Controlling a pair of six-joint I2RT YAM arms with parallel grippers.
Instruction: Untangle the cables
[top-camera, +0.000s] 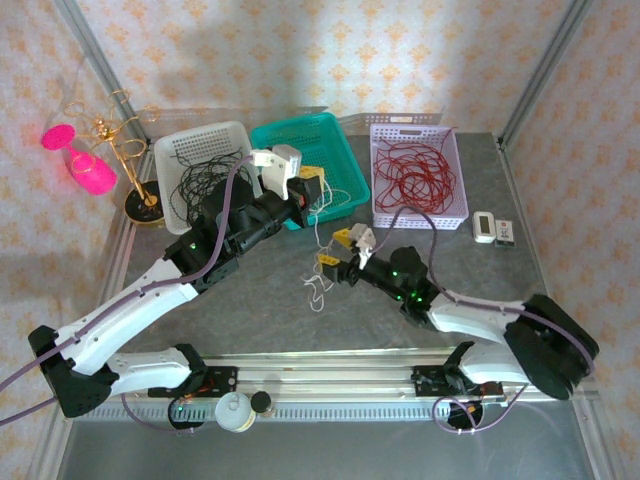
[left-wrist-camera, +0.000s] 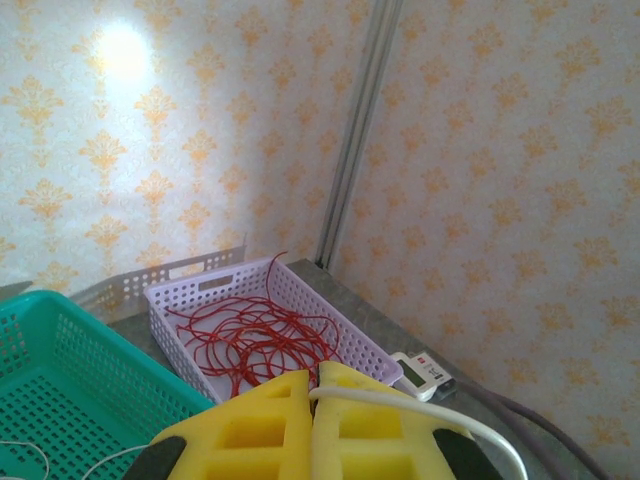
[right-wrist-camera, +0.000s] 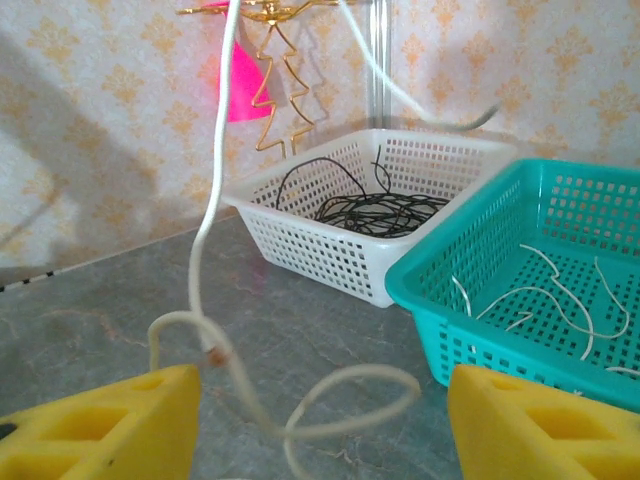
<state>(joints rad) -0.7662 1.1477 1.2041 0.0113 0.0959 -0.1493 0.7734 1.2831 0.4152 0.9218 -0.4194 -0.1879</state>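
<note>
Where the left jaws are pressed together above the teal basket (top-camera: 315, 150), their yellow pads (left-wrist-camera: 260, 425) pinch one white cable (right-wrist-camera: 210, 180). It drops steeply from there toward the near edge, its long axis running far to near in the top view, and ends in loose loops on the grey worktop (top-camera: 250, 300). The right jaws stand wide apart low over the worktop, gripping nothing, with those loops between them. Red cables (top-camera: 413, 175) lie coiled in the lilac basket (top-camera: 410, 130) and black cables (top-camera: 200, 180) in the white basket (top-camera: 200, 135).
</note>
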